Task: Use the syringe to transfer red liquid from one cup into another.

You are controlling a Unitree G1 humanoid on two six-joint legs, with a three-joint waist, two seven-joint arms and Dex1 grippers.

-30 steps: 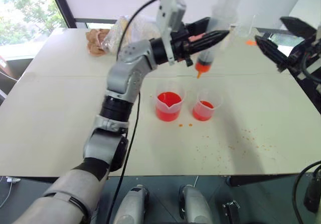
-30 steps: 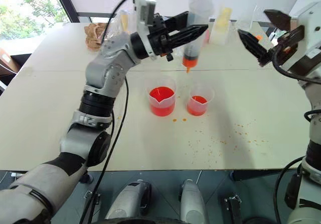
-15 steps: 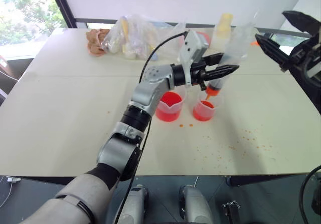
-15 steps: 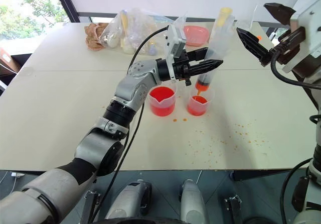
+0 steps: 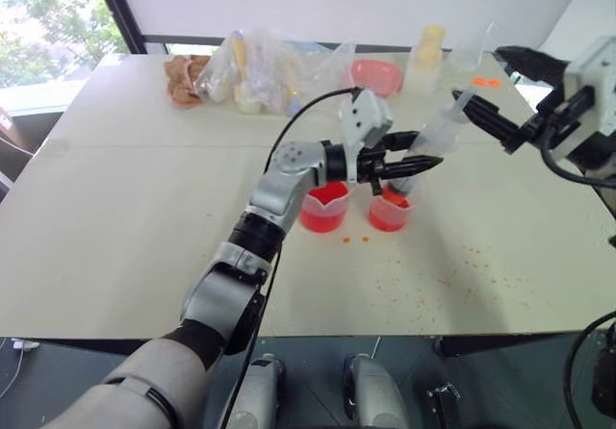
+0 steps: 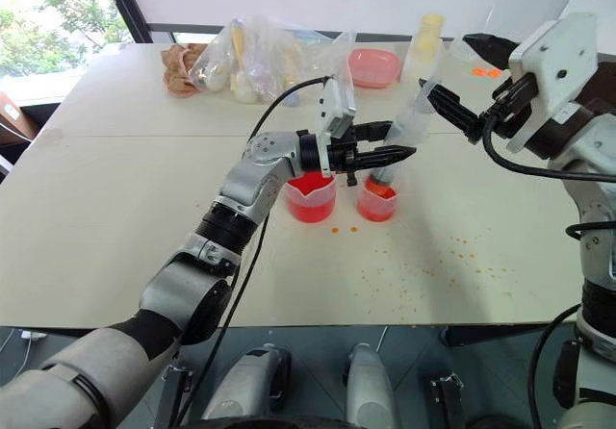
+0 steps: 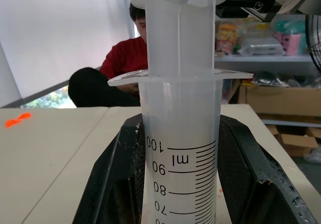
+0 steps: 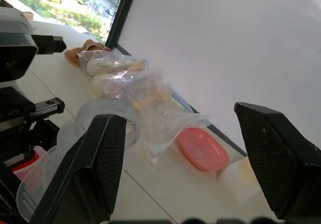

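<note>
My left gripper [image 5: 416, 164] is shut on the barrel of the clear syringe [image 5: 435, 142], which leans up toward the right. Its orange tip dips into the smaller clear cup [image 5: 389, 214], which holds a little red liquid. Just to the left stands the spouted beaker [image 5: 322, 208], with more red liquid [image 5: 324, 194] in it. In the left wrist view the marked barrel [image 7: 180, 148] sits between my two fingers [image 7: 116, 184], the white plunger rising above. My right gripper [image 5: 478, 75] is open beside the plunger's top end, apart from it; the right wrist view shows that round end [image 8: 105, 117].
Orange droplets [image 5: 356, 239] speckle the table in front of and to the right of the cups. At the back lie clear bags [image 5: 260, 63], a pink bowl [image 5: 377, 75] and a pale bottle [image 5: 426, 54]. A person in a red top [image 7: 123, 63] sits beyond the table.
My left gripper has lowered the syringe from above the cups until its tip is in the smaller cup. My right gripper has come in leftward toward the plunger end, still open.
</note>
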